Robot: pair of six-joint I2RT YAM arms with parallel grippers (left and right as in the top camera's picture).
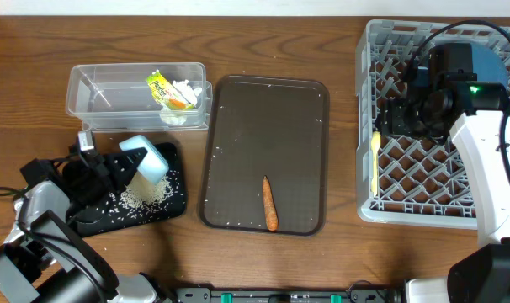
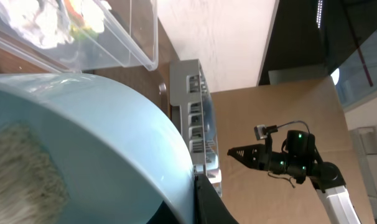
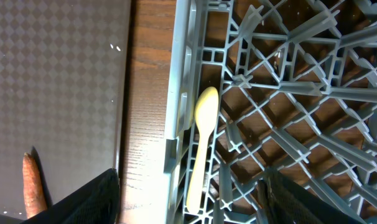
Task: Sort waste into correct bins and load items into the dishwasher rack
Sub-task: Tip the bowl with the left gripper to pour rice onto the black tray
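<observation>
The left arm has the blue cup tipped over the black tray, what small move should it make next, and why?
Probably tip the light blue cup a little further. The left gripper holds it over the black tray, where rice already lies, but the left wrist view shows grains inside the cup.

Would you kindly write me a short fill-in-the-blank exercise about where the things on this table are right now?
1. The small orange carrot lies on the dark ____ serving tray.
2. The pale ____ spoon lies in the large grey plastic dishwasher rack.
3. The yellow-green snack wrapper sits in the ____ plastic tub.
4. The left gripper is shut on the light blue cup, while the right gripper is ____.

Missing words: brown; yellow; clear; open.
</observation>
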